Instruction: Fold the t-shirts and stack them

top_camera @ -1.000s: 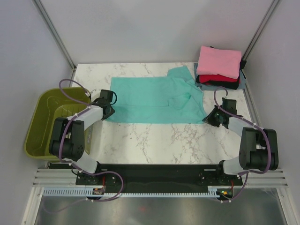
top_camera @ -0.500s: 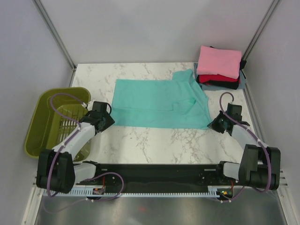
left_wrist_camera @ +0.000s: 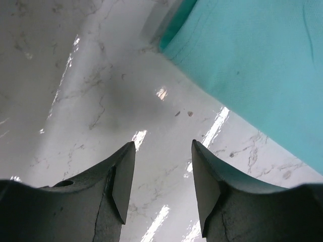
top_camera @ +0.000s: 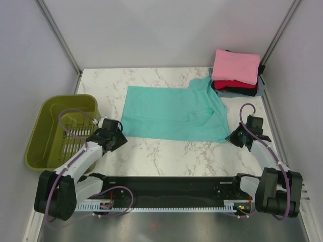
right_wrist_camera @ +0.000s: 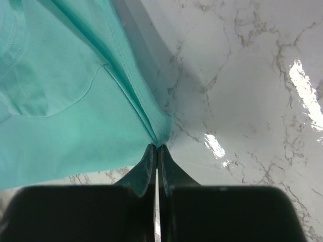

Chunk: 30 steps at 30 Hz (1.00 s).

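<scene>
The teal t-shirt [top_camera: 171, 112] lies spread flat in the middle of the marble table. My right gripper [top_camera: 233, 137] is shut on its near right corner [right_wrist_camera: 160, 132]; the cloth runs into the closed fingertips in the right wrist view. My left gripper [top_camera: 120, 138] is open and empty just off the shirt's near left corner; the left wrist view shows the teal edge [left_wrist_camera: 242, 70] ahead of and apart from the open fingers [left_wrist_camera: 123, 181]. A stack of folded shirts, pink [top_camera: 236, 65] on top, then red [top_camera: 233, 84], black and grey-blue, sits at the back right.
An olive-green plastic basket [top_camera: 41, 126] stands at the left edge of the table beside my left arm. Metal frame posts rise at the back corners. White marble table [top_camera: 166, 154] lies between the shirt and the arm bases.
Both grippers moved toward the near edge and the shirt slid with them. The left gripper was already part open and has opened a little wider; the right still holds its corner.
</scene>
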Tool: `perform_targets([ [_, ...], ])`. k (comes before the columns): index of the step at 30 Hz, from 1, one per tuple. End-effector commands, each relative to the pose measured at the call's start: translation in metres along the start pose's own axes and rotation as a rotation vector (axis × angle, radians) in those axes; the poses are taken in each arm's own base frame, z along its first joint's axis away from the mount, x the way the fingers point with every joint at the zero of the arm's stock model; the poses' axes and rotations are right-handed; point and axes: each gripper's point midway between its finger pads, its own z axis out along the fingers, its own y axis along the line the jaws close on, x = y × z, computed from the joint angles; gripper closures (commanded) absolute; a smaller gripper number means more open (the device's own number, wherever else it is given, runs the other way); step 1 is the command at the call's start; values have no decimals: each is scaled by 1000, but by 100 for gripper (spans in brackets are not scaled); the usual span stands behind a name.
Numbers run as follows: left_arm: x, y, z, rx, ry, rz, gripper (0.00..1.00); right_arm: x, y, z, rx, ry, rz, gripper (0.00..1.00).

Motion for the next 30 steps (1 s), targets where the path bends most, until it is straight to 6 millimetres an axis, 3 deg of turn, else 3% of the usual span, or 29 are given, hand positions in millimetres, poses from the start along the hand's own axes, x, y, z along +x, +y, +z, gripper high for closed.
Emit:
perform_targets([
  [1,-15,-15,11,24,-58,-63,43,-3,4,2,-15,8,-2,100],
  [19,-43,-23,38,-12,-170,-112,43,-1,7,15,-56,45,-36,100],
  [30,-40,-29,59,-34,-136,-114,48,2,9,23,-71,69,-38,100],
])
